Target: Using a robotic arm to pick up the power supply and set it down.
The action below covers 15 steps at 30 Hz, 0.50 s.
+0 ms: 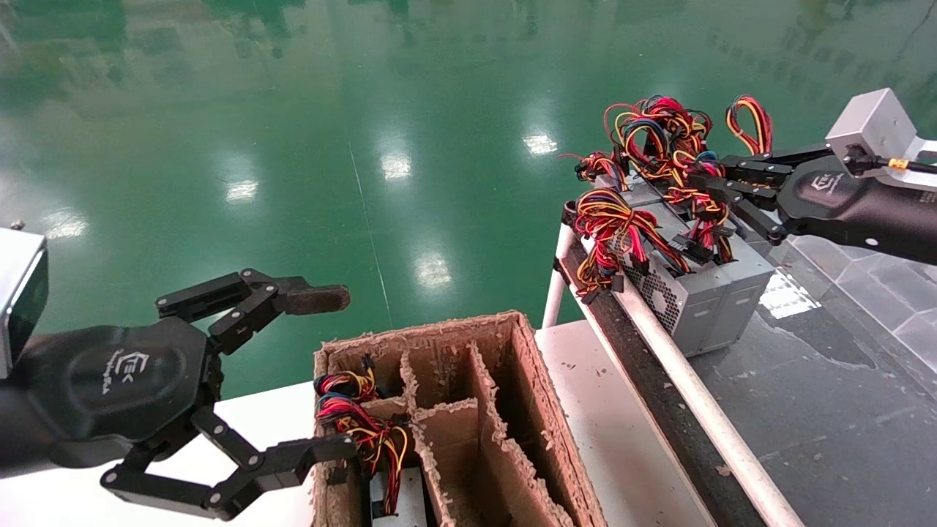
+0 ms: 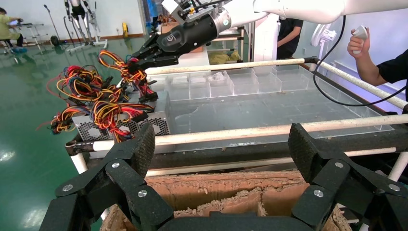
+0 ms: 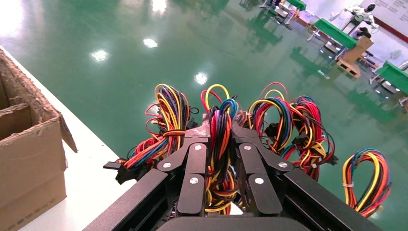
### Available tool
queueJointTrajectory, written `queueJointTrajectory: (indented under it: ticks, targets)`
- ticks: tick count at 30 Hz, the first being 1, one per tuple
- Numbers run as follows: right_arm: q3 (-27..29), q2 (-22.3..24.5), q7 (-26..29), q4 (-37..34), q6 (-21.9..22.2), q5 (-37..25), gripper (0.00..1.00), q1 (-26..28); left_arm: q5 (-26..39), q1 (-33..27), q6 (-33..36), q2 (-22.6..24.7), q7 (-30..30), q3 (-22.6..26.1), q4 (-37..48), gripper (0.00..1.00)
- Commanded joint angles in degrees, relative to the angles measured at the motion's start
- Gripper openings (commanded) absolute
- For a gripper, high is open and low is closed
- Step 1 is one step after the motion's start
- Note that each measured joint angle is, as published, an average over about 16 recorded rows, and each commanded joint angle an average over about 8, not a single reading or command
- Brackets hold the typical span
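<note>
Several grey power supplies point(image 1: 706, 296) stand side by side at the far end of a dark railed bench, their red, yellow and black wires point(image 1: 659, 139) piled on top. The robotic arm point(image 2: 298, 7) reaches over them, and its right gripper point(image 1: 706, 183) is shut on one upright wire bundle point(image 3: 219, 144), which is pinched between the two black fingers point(image 3: 195, 159). From the left wrist, that gripper point(image 2: 139, 60) sits above the vented box point(image 2: 161, 126). My left gripper point(image 1: 333, 373) hangs open over the cardboard box, holding nothing.
A frayed cardboard box point(image 1: 531, 395) with dividers stands on the white table; one compartment holds another power supply point(image 1: 402, 501) and its wires. A white rail point(image 1: 695, 395) edges the bench. Clear trays point(image 2: 231, 82) lie beyond. A person point(image 2: 385, 67) stands at the far side.
</note>
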Motion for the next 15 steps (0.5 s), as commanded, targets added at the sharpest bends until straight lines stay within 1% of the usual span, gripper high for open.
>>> queueJointTrajectory:
  ticks: [1, 10, 15]
  targets:
    - [-0.20, -0.28, -0.64, -1.41, -0.52, -0.25, 1.00, 0.55, 0.00, 0.00, 0.00, 0.00, 0.00, 0.00, 0.00, 1.00]
    - [-0.52, -0.14, -2.68, -5.60, -0.86, -0.85, 1.00, 1.62, 0.00, 0.00, 0.00, 0.00, 0.00, 0.00, 0.00, 1.00]
    - [-0.70, 0.14, -3.09, -7.04, -1.74, -1.10, 1.00, 2.47, 0.00, 0.00, 0.00, 0.00, 0.00, 0.00, 0.00, 1.00]
